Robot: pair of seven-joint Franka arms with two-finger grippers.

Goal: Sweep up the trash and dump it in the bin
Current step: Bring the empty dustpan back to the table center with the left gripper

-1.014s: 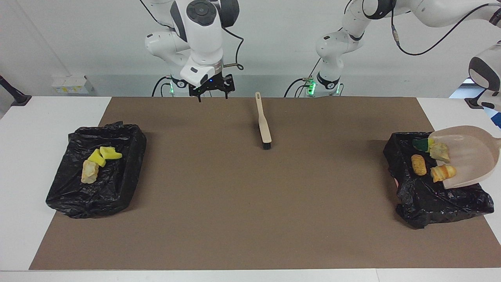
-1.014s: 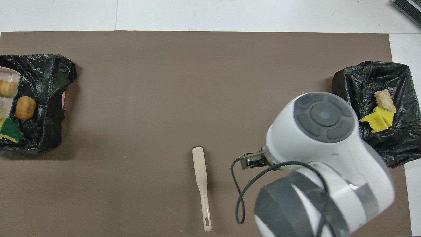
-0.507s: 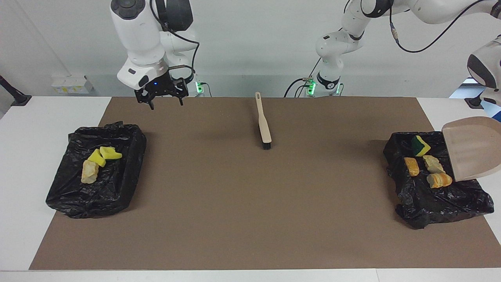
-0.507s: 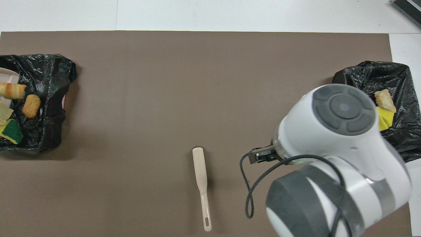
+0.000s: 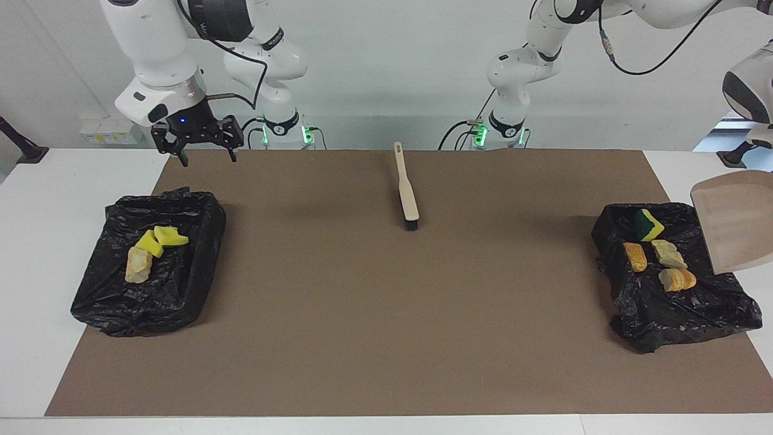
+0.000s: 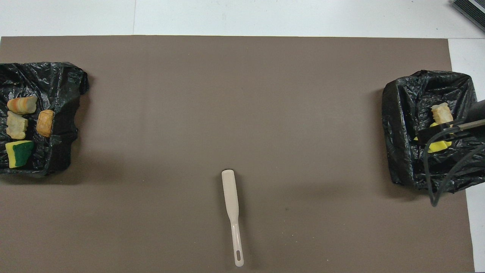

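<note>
A brown mat covers the surface. Trash lies in both black-lined bins. The right hand hangs spread and empty; the left hand, unseen, is closed, the dustpan raised beside a bin.

- The mat is seen as matt brown, paper-like, with a faintly grainy face.
- The table around it is shown smooth and white.
- 2 bin liners, one at the right arm's end and one at the left arm's end, are made of crinkled black plastic film, glossy on the folds.
- The brush is given a smooth beige plastic handle; its bristles are dark and matt.
- The dustpan is seen as matt beige plastic.
- The sponges look porous and matt; the green-and-yellow one has a coarser green face.
- The bread-like lumps look rough and crusty.
- The arms' shells are glossy white plastic.
</note>
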